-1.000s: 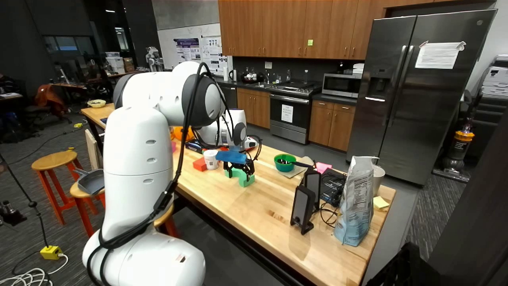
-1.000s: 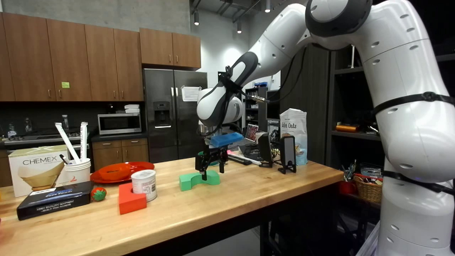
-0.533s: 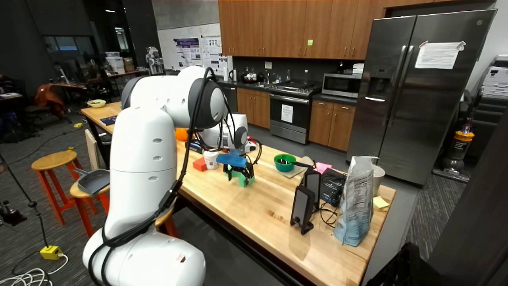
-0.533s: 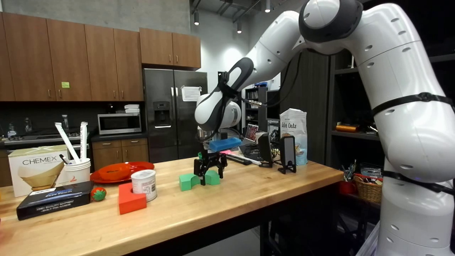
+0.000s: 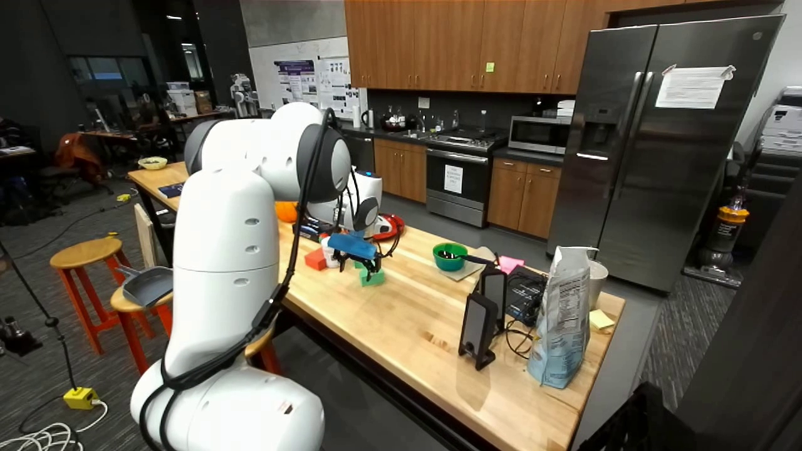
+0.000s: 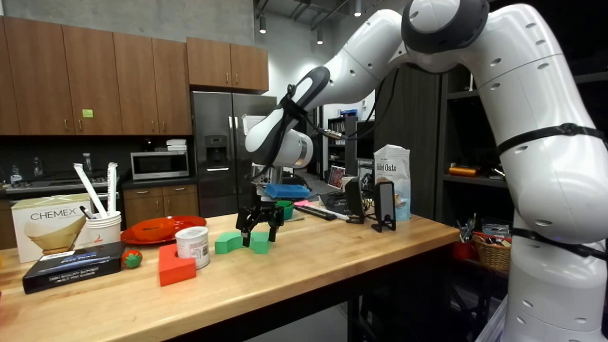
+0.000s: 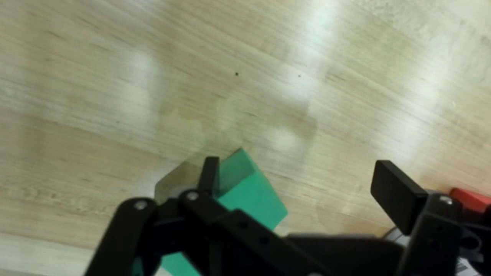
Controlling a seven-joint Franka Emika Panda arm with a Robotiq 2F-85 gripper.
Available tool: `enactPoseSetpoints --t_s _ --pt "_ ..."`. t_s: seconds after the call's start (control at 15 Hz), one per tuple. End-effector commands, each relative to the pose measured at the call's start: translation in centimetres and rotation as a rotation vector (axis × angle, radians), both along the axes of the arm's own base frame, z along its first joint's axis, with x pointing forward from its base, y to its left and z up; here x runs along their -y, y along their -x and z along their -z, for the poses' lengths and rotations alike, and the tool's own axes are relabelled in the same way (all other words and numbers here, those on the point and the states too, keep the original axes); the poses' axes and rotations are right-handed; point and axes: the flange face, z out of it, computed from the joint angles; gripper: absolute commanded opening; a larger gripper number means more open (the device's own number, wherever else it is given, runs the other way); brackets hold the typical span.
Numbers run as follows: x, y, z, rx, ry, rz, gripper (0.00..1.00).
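Claw [image 7: 297,175]: one, jaws spread, nothing gripped. Green block [image 7: 253,197]: one, notched, on bench [image 6: 332,247]; finger contact unclear. Advised: centre one end between fingers before closing.

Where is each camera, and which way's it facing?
In an exterior view, the camera apparently stands by the jointed white robot arm, facing down across the pale wooden table; the arm looms at picture left.
In an exterior view, the camera sits near table height, facing the tall dark metal refrigerator; the arm enters from picture right.
Wrist view: mounted on the arm, facing down at the table and part of an arched green block; the black two-fingered gripper shows.
Both exterior views share the refrigerator and block.
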Motion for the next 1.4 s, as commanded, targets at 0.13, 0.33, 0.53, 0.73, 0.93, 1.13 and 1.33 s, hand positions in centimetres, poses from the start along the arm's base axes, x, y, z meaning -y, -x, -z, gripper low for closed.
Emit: enactPoseSetpoints --t_s 0.13,0.33,0.53,0.73,0.93,1.13,1.33 --pt "-1.0 0.6 -0.8 0.006 -0.088 -0.059 1.0" --pt "-1.9 0.9 -0.8 0.005 -0.119 -0.084 1.0" --pt "-2.5 1.2 -1.0 0.017 -0.142 -0.117 1.0" --pt "-2.1 1.2 -1.7 0.079 -0.096 -0.163 1.0" --pt "-0.6 0.2 -3.7 0.158 -0.016 -0.212 1.0" --pt "1.0 -0.7 -6.0 0.23 0.052 -0.24 1.0" --pt "1.7 -1.1 -7.3 0.269 0.071 -0.255 1.0"
